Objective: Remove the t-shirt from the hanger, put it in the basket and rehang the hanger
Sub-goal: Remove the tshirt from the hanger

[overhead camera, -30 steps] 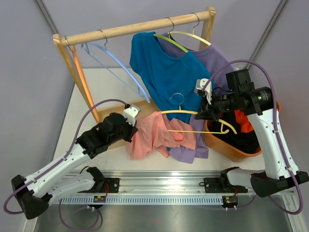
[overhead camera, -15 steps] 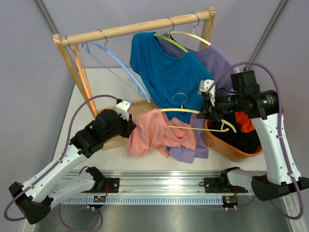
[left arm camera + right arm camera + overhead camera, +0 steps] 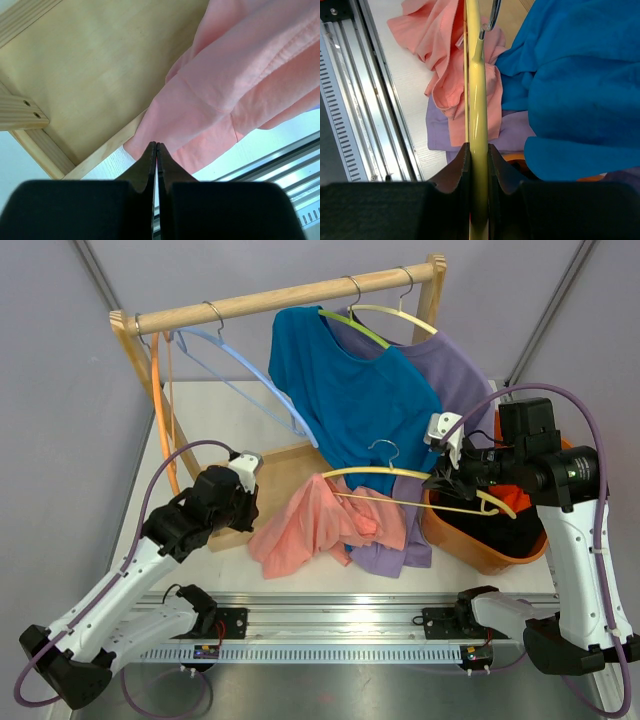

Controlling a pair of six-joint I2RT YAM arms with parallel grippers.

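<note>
Left gripper (image 3: 156, 150): jaws pressed flat together, no gap at all. The tips are in the air just left of the pink t-shirt (image 3: 235, 75), where it hangs over the edge of the wooden board (image 3: 90, 75). No cloth is caught between them.

Right gripper (image 3: 479, 150): jaws narrow, clamped on the arm of the yellow hanger (image 3: 476, 90), near its right end. In the overhead view it's held roughly level at mid-frame, hook pointing up.

The t-shirt is only half on. One part is bunched over the hanger's left half, the rest sags down and out toward the lower left, onto the table (image 3: 200, 420) near the left gripper.

Counts, going outward:
- Arms: two, one on each side of the pink shirt.
- Hangers: five as far as I can see. One is held, four are on the rack (image 3: 280, 298) across the top of the frame.
- Bare ones: two at the left end, an orange hanger (image 3: 160, 390) and a light blue hanger (image 3: 240, 370).
- Loaded ones: two at the right end. A green hanger (image 3: 355, 325) carries a blue shirt (image 3: 350, 390), and a pale hanger (image 3: 400, 315) carries a purple shirt (image 3: 455, 370).
- More purple cloth shows below the pink shirt. Can't tell if it's the same garment.
- Baskets: one, an orange basket (image 3: 470, 550) at lower right with dark and red clothes in it.
</note>
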